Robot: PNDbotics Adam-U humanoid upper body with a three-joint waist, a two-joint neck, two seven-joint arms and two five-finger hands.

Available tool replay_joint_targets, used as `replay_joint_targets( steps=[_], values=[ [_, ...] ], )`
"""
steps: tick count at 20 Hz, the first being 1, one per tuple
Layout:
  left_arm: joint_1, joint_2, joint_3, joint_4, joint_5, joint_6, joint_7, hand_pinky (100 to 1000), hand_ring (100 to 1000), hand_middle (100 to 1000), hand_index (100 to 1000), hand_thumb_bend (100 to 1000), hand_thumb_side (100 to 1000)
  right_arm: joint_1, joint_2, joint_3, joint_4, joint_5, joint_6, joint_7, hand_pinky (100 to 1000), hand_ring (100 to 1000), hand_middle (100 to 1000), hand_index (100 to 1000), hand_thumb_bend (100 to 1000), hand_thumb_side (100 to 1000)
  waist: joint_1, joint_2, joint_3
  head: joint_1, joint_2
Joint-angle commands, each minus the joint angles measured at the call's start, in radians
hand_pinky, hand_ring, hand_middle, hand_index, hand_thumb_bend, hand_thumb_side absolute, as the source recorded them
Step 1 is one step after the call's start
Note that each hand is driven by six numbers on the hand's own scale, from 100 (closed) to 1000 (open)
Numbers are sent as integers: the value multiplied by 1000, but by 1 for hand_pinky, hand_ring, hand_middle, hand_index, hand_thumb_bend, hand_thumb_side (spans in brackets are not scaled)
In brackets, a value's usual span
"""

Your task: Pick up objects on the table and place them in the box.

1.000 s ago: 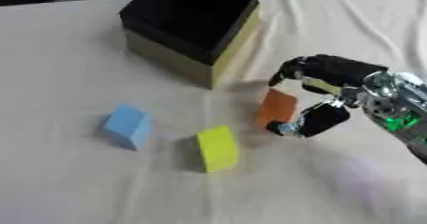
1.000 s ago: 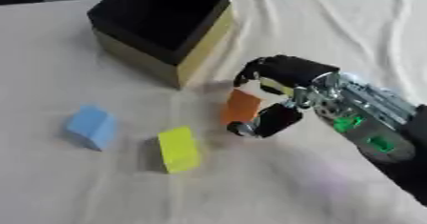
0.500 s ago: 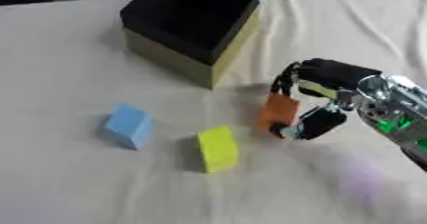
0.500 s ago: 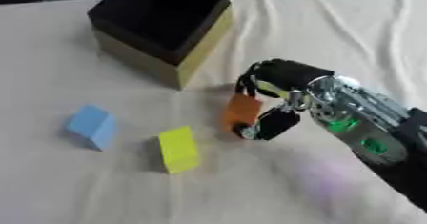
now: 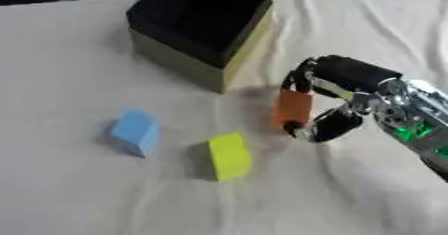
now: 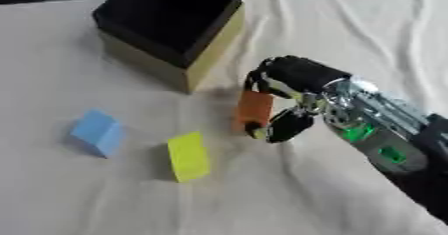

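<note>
**Inspector:** Begin with the container.

**Assistant:** One open square box with a black interior and tan outer walls (image 5: 203, 29) stands on the white wrinkled cloth-covered table (image 5: 70, 189) at about 11 o'clock from the view's centre. Its inside reads as uniformly dark; no contents can be made out in it.

**Inspector:** The items to be collected?

**Assistant:** Three blocks, all outside the box. An orange upright rectangular block (image 5: 292, 108) stands just beside the box's near right corner, at about 5 o'clock from the box. A yellow-green rectangular block (image 5: 229, 155) lies on the cloth at 7 o'clock from the orange one, near it but apart. A light blue cube (image 5: 136, 131) sits at 9 o'clock from the yellow-green block, well apart from the box.

**Inspector:** State of the hands?

**Assistant:** The right hand (image 5: 337, 96), black with a silver wrist showing green lights, enters from 4 o'clock. Its fingers curl over the top of the orange block and its thumb (image 5: 322, 126) presses at the block's lower right side, so the block is pinched between them. Whether the block's base touches the cloth cannot be told. The left hand does not show.

**Inspector:** Any markings or writing?

**Assistant:** None legible on the box, the blocks or the hand.
</note>
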Motion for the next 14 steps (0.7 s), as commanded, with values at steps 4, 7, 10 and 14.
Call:
replay_joint_targets(
  steps=[4,7,10,14],
  values=[
    [-6,32,6,-14,2,-6,0,704,748,768,895,423,1000,-62,-55,-85,-116,-87,50,-1,775,640,485,647,136,316,-6,-26,1,-1,-5],
    [-8,35,6,-14,2,-8,1,704,748,768,894,423,1000,-109,-56,-111,-121,-131,56,0,784,643,487,650,111,317,-8,-27,3,-4,-5],
    [-16,38,3,-14,3,-13,0,704,748,768,894,421,1000,-175,-39,-127,-95,-174,72,19,802,644,486,651,100,311,-10,-27,8,-14,-7],
    [-24,42,-2,-14,4,-18,-5,704,747,768,893,417,1000,-292,16,-125,26,-177,68,20,807,643,485,650,100,310,-14,-24,19,-32,-10]
  ],
)
